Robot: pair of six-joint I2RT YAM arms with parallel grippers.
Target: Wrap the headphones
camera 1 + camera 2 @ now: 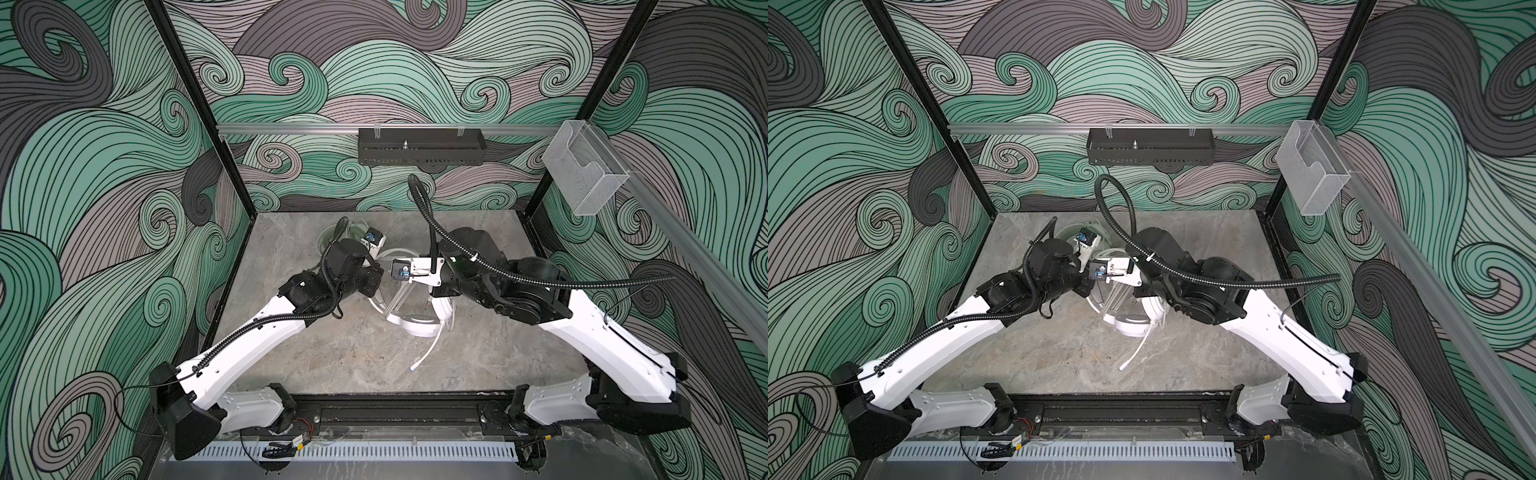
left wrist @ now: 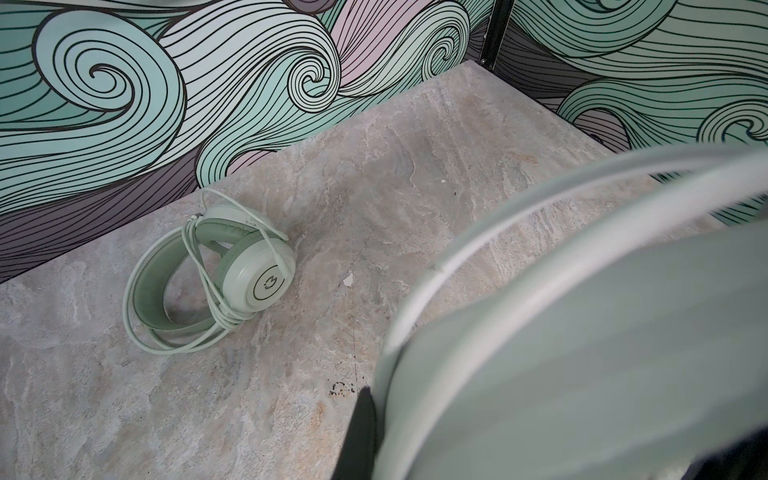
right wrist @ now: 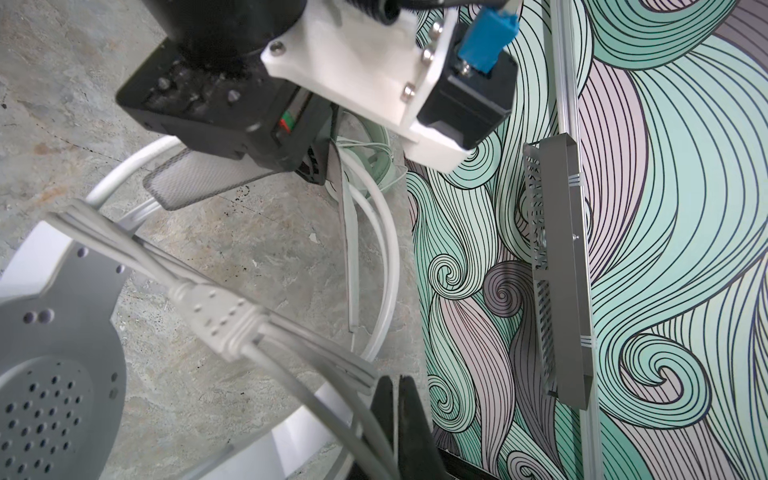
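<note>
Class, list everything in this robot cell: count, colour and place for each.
mint headphones: 1, pale green, table's back left, cable wound
white headphones: 1, white, table middle
white cable: 1, white, trailing frontward from white headphones
tray: 1, black, back rail
holder: 1, clear, right rail
table: 1, grey marbled, cell floor
left gripper: 1, black, shut on white headphones
right gripper: 1, black, shut on white cable

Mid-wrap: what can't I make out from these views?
- Left claw: hidden under its own wrist in both top views; left wrist view shows only a dark sliver beside the blurred white headset.
- Right claw: cut off by the right wrist view's bottom edge; whether it pinches the cable is unclear.
- Mint headset: mostly behind the left arm in both top views.
</note>
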